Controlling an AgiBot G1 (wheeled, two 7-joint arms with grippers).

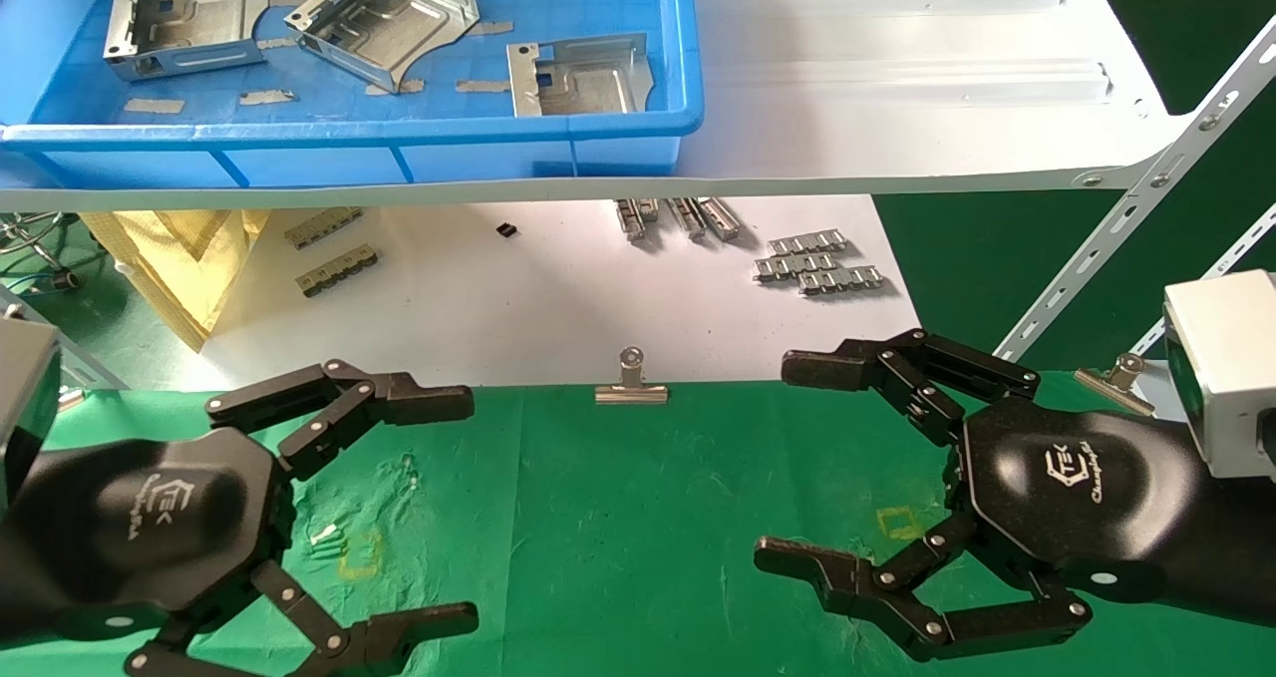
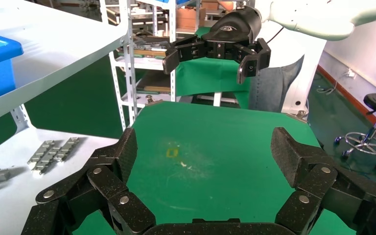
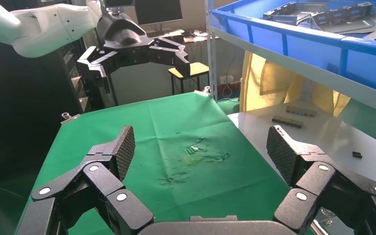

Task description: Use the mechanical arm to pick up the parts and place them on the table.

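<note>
Three metal parts lie in the blue bin [image 1: 638,119] on the white shelf [image 1: 897,89], well above and beyond the bench: the left part [image 1: 184,19] flat near the bin's far left corner, the middle part [image 1: 384,21] tilted with one edge raised, and the right part [image 1: 578,77] near the bin's front right corner. Small grey strips of tape or film lie on the bin floor around them. None of the parts is on the green bench [image 1: 638,517] yet, so by my reading the task has not started: all three are left to fetch and set down.

The left tool [image 1: 444,503] hovers high over the left side of the bench, its fingers spread wide with nothing between them. The right tool [image 1: 788,463] hovers over the right side, likewise spread wide and holding nothing. Both are well apart from the bin.

The bench cloth carries faint yellow square marks and a few wrinkles. A binder clip [image 1: 631,383] holds its far edge. Beyond it, under the shelf, a white sheet [image 1: 478,298] carries some small ridged strips [image 1: 817,263].
</note>
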